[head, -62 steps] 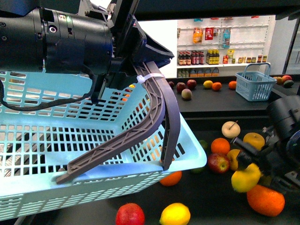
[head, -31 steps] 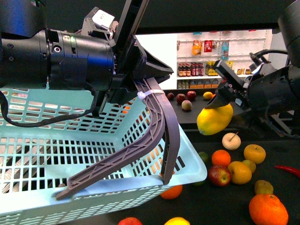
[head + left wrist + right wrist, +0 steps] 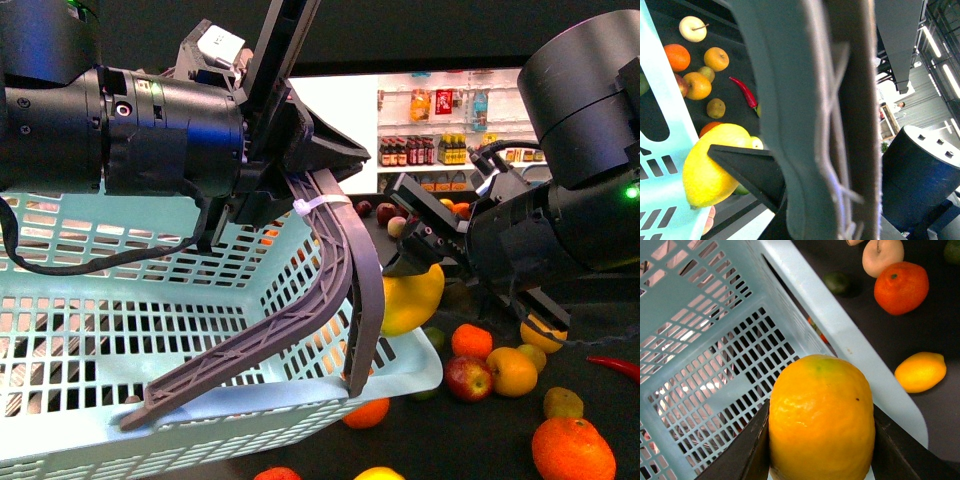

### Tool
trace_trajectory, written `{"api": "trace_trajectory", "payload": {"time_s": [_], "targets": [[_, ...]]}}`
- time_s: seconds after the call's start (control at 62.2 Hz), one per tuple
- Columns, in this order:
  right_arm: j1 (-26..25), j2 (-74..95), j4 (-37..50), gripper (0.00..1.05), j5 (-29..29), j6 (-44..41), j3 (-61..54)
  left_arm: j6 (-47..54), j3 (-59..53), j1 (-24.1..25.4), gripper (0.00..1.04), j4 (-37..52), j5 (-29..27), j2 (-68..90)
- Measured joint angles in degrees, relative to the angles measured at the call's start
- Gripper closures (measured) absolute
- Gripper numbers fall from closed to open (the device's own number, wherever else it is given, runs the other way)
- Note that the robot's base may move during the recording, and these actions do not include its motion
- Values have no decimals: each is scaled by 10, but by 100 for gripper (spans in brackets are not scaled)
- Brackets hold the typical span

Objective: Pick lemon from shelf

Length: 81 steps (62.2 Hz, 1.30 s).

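One pale blue basket [image 3: 150, 330] is held up by its grey handle [image 3: 340, 262], clamped in the left gripper [image 3: 300, 185]. Just past its rim, the lemon [image 3: 410, 298] is squeezed by the right gripper [image 3: 420, 250], above the black shelf [image 3: 470, 440].

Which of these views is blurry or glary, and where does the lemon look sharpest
Front view: backlit, the white shelves glare in the background, and the lemon is half hidden. Left wrist view: the basket handle is so close it blurs; the lemon is crisp. Right wrist view: evenly lit, lemon sharpest.
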Motion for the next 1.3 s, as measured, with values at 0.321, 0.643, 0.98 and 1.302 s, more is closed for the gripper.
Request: {"api": "trace_trajectory", "payload": {"time_s": [0.321,0.643,0.98,1.302], "targets": [[17,0,28,23,-2,-6,-15,0,0,0,98,0,0,0],[-66,9,92,7,-9,-3,-22,0,0,0,98,0,-2,1],[-193,175,186,7,-27,-145,-48,0,0,0,98,0,0,1],[-161,313,260,7,-91,-379,-66,0,0,0,98,0,0,1]]}}
